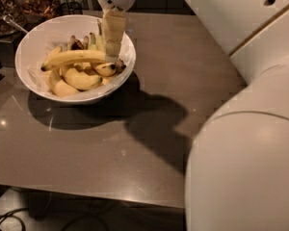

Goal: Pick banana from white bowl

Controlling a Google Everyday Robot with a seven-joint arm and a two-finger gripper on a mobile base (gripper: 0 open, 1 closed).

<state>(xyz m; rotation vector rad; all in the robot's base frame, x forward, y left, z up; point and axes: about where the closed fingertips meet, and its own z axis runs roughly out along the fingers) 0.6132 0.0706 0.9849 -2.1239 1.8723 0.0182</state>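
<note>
The white bowl [43, 35] stands at the table's far left. In it lies the long, slim yellow banana [72, 57], stretched across the top of a bunch of shorter, plumper bananas [82, 78]. Its dark tip points left and its right end runs under my gripper. My gripper [113, 52] hangs from the white wrist over the bowl's right rim, its pale fingers [113, 32] pointing down onto the right end of the long banana.
The grey-brown table [149, 129] spreads right of and in front of the bowl. My white arm body [245, 143] fills the right side. Dark clutter and a bowl of dark items [5, 8] sit at the far left behind the table.
</note>
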